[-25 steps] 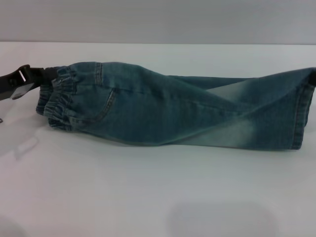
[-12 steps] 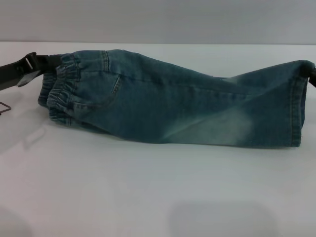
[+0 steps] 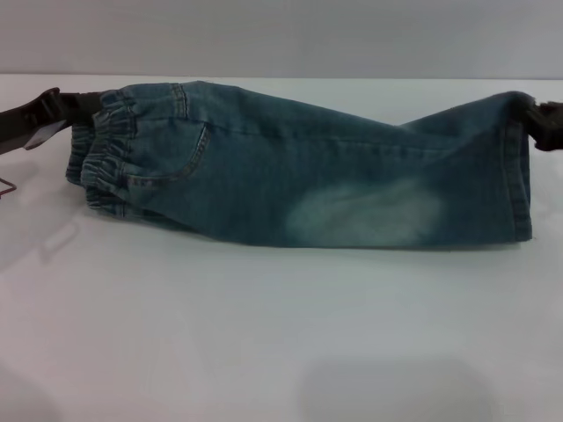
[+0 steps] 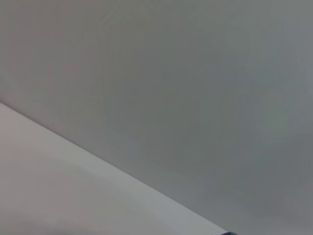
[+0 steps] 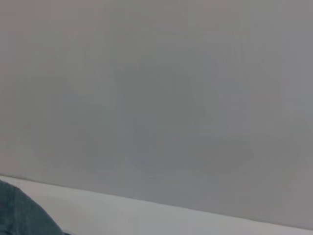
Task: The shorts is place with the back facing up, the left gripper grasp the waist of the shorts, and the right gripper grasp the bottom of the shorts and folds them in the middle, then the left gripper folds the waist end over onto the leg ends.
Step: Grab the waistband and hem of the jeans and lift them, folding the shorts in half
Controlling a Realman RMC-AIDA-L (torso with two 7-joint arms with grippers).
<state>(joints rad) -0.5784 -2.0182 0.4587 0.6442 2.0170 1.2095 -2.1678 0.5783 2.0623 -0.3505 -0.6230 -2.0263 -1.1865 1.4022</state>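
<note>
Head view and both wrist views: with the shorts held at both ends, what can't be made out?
- Left gripper, head view: fingertips buried in the waist of the shorts; arm cut by the picture edge.
- Right gripper, head view: mostly beyond the edge, fingers behind the hem.
- Left wrist view: wall and table only.
- Right wrist view: only a denim corner.

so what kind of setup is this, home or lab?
Likely a lab test bench: a bare white table, a plain grey wall behind, and only the denim shorts, stretched between the left gripper and right gripper.
</note>
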